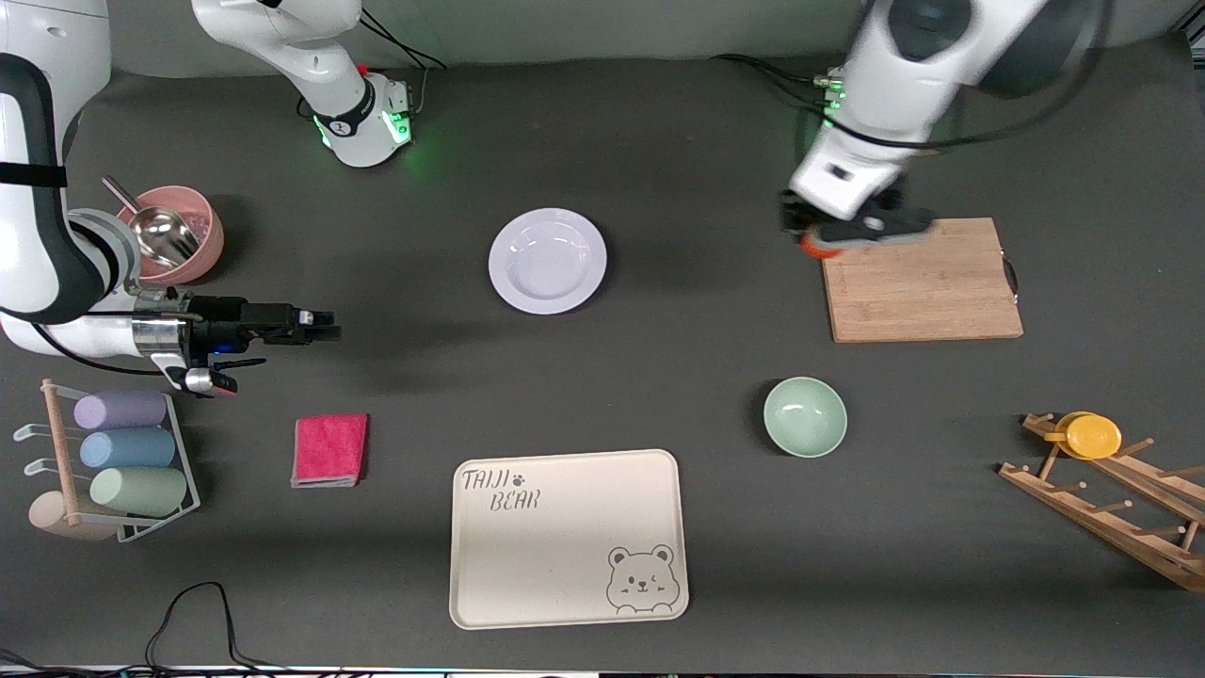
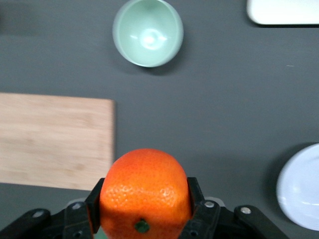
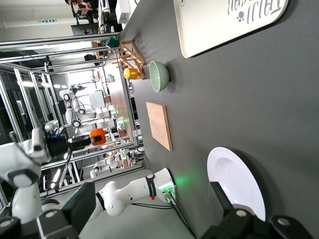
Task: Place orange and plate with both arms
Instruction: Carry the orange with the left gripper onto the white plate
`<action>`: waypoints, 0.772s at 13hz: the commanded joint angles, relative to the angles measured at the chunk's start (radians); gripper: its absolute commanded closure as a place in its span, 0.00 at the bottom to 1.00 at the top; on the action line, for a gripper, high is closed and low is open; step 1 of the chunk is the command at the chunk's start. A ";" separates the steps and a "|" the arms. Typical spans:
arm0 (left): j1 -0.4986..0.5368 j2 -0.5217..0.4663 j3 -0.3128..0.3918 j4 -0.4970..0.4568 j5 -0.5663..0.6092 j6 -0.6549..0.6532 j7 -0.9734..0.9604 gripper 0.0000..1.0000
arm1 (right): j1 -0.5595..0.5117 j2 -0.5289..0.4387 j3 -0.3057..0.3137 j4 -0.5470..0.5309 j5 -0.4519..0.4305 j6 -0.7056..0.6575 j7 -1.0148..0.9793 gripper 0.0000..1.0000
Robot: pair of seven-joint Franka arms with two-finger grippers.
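Note:
The orange [image 2: 144, 191] is gripped between the fingers of my left gripper [image 1: 830, 241], which is shut on it in the air over the corner of the wooden cutting board [image 1: 923, 282]. In the front view the orange [image 1: 811, 248] shows only as a small orange patch under the hand. The lavender-white plate [image 1: 547, 261] lies bare on the table's middle; it also shows in the left wrist view [image 2: 301, 194] and the right wrist view [image 3: 237, 181]. My right gripper [image 1: 325, 330] is open and empty, held level above the table near the right arm's end.
A mint-green bowl [image 1: 805, 416] and the cream bear tray [image 1: 568, 537] lie nearer the camera. A pink cloth [image 1: 329, 449], a cup rack [image 1: 122, 452] and a pink bowl with a scoop [image 1: 174, 235] sit by the right arm. A wooden rack holds a yellow cup [image 1: 1092, 435].

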 commanded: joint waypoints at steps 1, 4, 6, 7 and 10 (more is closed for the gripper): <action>-0.063 0.213 -0.132 0.187 0.114 -0.003 -0.313 0.56 | 0.002 -0.005 -0.021 -0.028 0.030 -0.010 -0.071 0.00; -0.315 0.465 -0.130 0.371 0.324 -0.007 -0.643 0.56 | 0.002 0.006 -0.021 -0.042 0.030 -0.010 -0.112 0.00; -0.454 0.626 -0.127 0.486 0.468 -0.009 -0.817 0.56 | 0.001 0.002 -0.023 -0.057 0.030 -0.017 -0.121 0.00; -0.512 0.699 -0.116 0.527 0.522 -0.009 -0.877 0.56 | 0.001 0.002 -0.024 -0.065 0.030 -0.018 -0.147 0.00; -0.681 0.824 0.011 0.574 0.576 0.055 -0.948 0.56 | 0.002 0.015 -0.036 -0.082 0.028 -0.017 -0.231 0.00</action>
